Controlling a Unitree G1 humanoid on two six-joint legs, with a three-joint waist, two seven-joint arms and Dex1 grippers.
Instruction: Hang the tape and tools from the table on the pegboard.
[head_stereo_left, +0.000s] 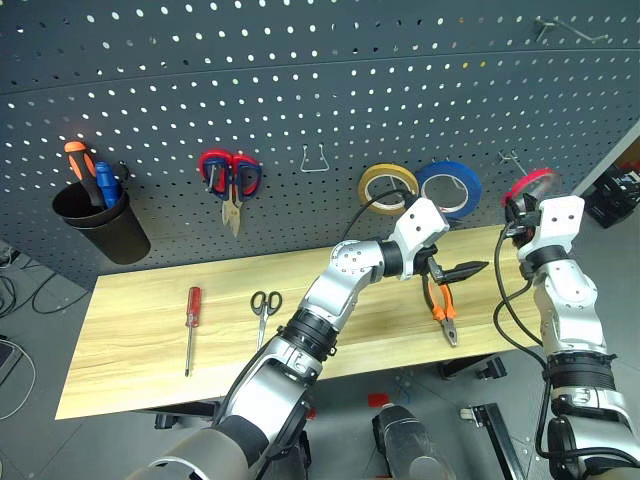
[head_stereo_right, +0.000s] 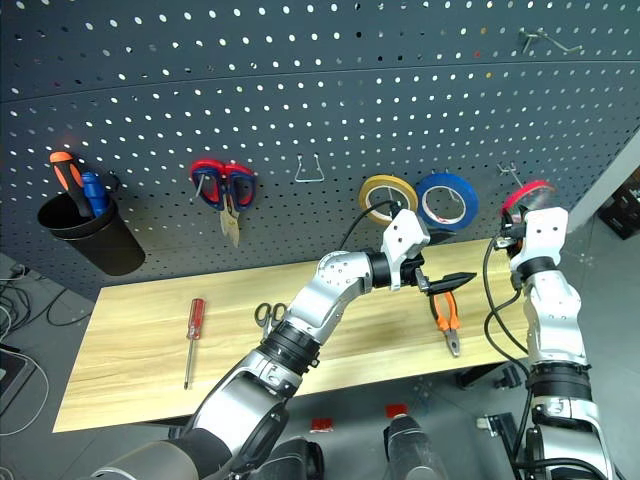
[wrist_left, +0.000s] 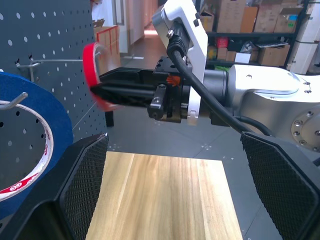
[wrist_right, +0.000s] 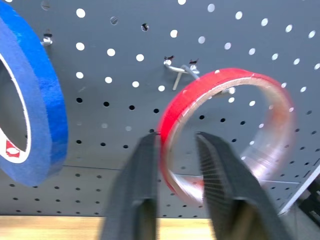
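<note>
While the right gripper (wrist_right: 175, 165) holds its two black fingers either side of the red-rimmed tape roll's (wrist_right: 227, 127) band, parted enough that no firm clamp can be read, the roll sits up against the dark blue-grey perforated pegboard (head_stereo_left: 300, 90) with a small metal hook (wrist_right: 181, 70) showing just above its rim. Whether the rim has caught that hook cannot be told; should the fingers part before it has, the thin roll would likely drop past the right end of the light plank table (head_stereo_left: 130, 340) to the floor. Reaching across level, the left gripper (head_stereo_left: 462, 270) stands wide apart and empty above the orange-and-black-handled pliers (head_stereo_left: 443, 308), which lie on the wood with the black-handled scissors (head_stereo_left: 264, 308) and the slim red-handled screwdriver (head_stereo_left: 191, 325), all unhung. Just beside the hook hangs a blue tape roll (head_stereo_left: 449, 187), crowding the approach, with a yellow roll (head_stereo_left: 387, 185) beyond it.
</note>
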